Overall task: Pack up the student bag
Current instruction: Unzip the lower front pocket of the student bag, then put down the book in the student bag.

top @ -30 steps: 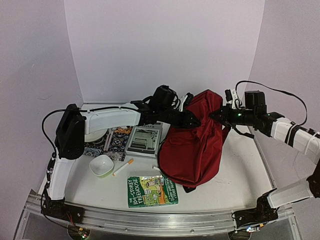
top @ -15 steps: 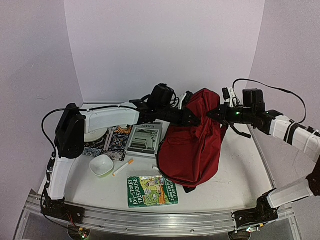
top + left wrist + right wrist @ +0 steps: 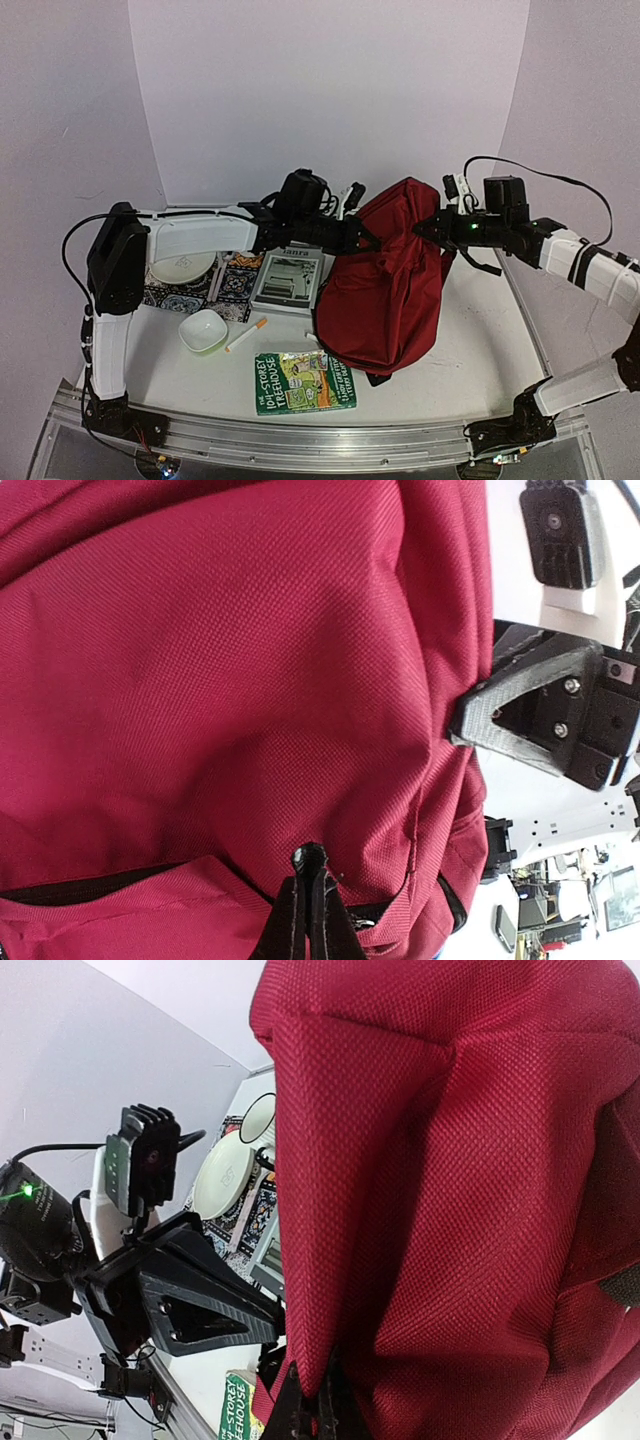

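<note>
On table (image 3: 485, 330), student bag (image 3: 385, 295) pinched between left claw (image 3: 372, 243), right claw (image 3: 421, 228).

I see the bag (image 3: 385, 290) a little right of the middle in the top view. It is big, soft and dark red. It stands up tall, with its top near the upper middle of the frame and its fat bottom lower down. The top is pulled up, and the cloth hangs in folds. In the left wrist view, a black zipper (image 3: 90, 885) runs across the lower left. A black strap (image 3: 378, 378) pokes out under the bottom.
</note>
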You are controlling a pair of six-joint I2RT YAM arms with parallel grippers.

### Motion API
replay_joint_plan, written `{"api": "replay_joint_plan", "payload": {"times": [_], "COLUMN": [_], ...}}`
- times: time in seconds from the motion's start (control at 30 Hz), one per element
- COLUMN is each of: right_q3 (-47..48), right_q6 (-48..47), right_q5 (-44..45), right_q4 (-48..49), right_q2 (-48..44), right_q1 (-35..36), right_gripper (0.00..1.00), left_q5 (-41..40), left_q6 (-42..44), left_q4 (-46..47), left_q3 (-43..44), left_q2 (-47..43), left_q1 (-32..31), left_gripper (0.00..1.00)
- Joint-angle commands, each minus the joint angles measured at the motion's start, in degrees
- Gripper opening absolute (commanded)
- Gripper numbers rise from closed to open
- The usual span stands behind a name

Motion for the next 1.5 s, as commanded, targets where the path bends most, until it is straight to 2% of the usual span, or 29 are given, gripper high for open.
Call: {"api": "replay_joint_plan", "payload": {"times": [0.0,0.1,0.33,0.73,0.93,1.2,1.33,1.47], "right_q3": [3.76,3.61,4.55,7.51,10.32,19.00,25.36,26.71], "right_q6": [-1.10,-1.08,-0.70,2.17,4.26,4.28,-0.14,-2.39], "right_q5": [-2.03,-1.39,-0.76,2.79,2.99,3.05,7.13,7.53], "right_q4": [1.55,1.55,1.43,0.92,0.32,-5.27,-12.95,-14.85], "right_q2": [0.18,-0.13,-1.89,-3.83,-2.42,3.41,7.71,12.13], "right_q1": [0.45,0.45,0.38,-2.98,-6.21,-12.20,-12.38,-12.42], "right_gripper": [0.00,0.00,0.00,0.00,0.00,0.00,0.00,0.00], "left_q5": [-1.26,-3.98,-16.77,-26.18,-22.71,-27.44,-22.40,-13.96], "left_q6": [-0.31,0.69,5.56,7.96,8.45,11.63,11.98,11.38], "left_q4": [3.77,3.76,0.09,-1.61,-1.76,-4.69,-4.75,-4.62], "left_q3": [-1.30,-2.51,-5.37,-9.42,-8.67,-9.49,-12.82,-15.30], "left_q2": [-4.64,-5.14,-3.96,-0.65,-1.85,-9.14,-13.70,-16.23], "left_q1": [1.26,1.74,3.79,6.55,7.16,7.25,7.19,6.66], "left_gripper": [0.00,0.00,0.00,0.00,0.00,0.00,0.00,0.00]}}
